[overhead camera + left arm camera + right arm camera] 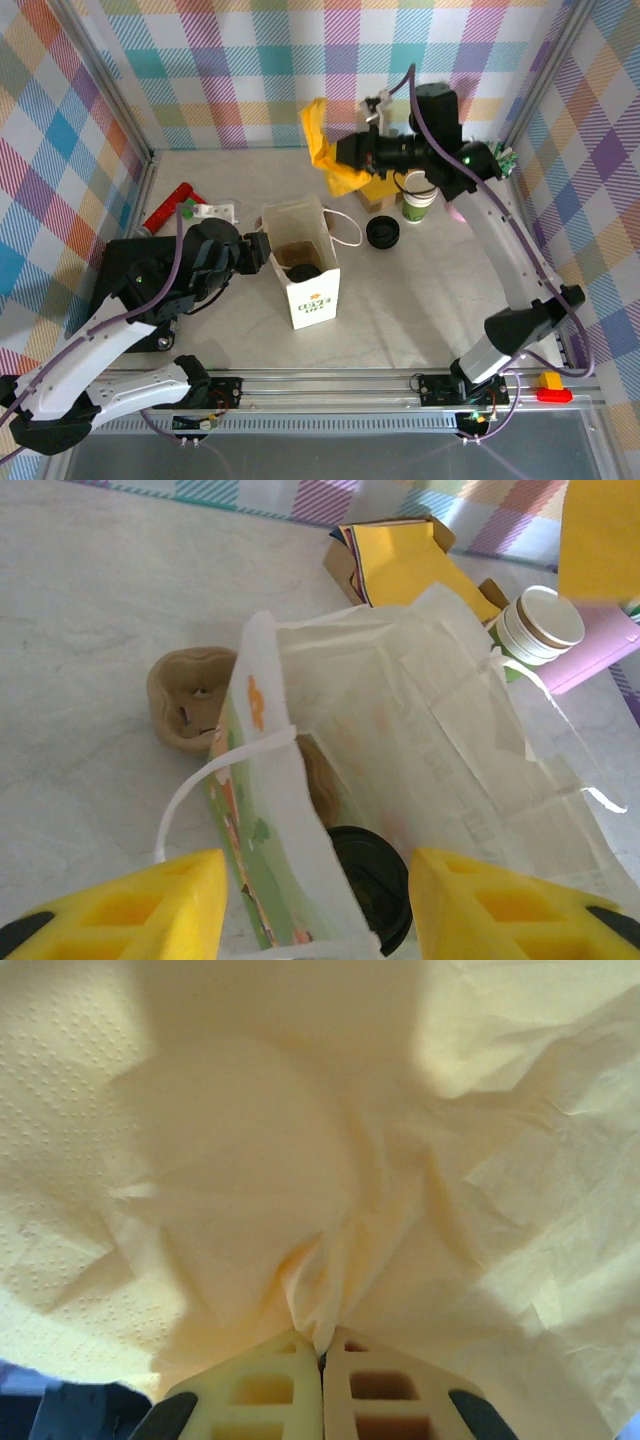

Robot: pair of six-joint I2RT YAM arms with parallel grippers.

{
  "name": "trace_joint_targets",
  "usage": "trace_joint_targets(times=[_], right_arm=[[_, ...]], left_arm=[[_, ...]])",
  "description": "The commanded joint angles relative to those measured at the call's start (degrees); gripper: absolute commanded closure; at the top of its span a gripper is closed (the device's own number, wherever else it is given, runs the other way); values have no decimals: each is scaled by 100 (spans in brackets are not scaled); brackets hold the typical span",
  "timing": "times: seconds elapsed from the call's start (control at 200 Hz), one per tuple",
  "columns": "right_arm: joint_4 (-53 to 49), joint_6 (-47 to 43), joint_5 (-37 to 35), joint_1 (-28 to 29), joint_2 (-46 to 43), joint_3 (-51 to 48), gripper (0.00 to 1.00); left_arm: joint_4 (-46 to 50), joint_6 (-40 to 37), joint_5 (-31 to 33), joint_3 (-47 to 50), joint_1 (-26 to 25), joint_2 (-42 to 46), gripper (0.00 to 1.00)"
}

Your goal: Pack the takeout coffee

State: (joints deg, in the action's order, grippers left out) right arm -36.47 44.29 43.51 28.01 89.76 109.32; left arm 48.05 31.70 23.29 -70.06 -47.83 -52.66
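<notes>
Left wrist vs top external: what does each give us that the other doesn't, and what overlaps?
Left wrist: the left gripper open, with the paper bag wall just beyond its jaws, and a brown moulded piece on the table beside the bag.
Top external: the right gripper shut on a yellow napkin held above the table, the black lid lying next to the white-and-green cup, and a red item at far left.
Both: the bag, a dark round object inside it, and the cup standing outside it.

The paper bag (460,730) hides part of a black disc (375,880) inside.
</notes>
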Motion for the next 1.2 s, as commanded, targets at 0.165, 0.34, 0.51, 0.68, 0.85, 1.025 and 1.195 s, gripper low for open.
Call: trace_joint_targets(times=[0.165, 0.34, 0.51, 0.68, 0.85, 1.025, 1.195], right_arm=[[1217, 935, 537, 484, -1013, -1280, 100], [1438, 1013, 458, 908, -1051, -1685, 100], [802, 607, -383, 1258, -898, -1803, 100], [285, 317, -927, 1480, -547, -1799, 100], [-486, 28, -1849, 1717, -196, -1665, 100], [-1340, -158, -3515, 2187, 18, -1466, 100], [-1785, -148, -4523, 2616, 289, -1261, 100]], left_arm=[[7, 257, 448, 291, 68, 649, 49], [-6, 257, 478, 327, 64, 755, 49], [-54, 292, 407, 361, 64, 786, 50], [-63, 297, 386, 388, 68, 781, 50], [-68, 292, 387, 406, 72, 759, 50], [-94, 263, 405, 449, 68, 766, 50], [-147, 253, 380, 529, 72, 800, 50]])
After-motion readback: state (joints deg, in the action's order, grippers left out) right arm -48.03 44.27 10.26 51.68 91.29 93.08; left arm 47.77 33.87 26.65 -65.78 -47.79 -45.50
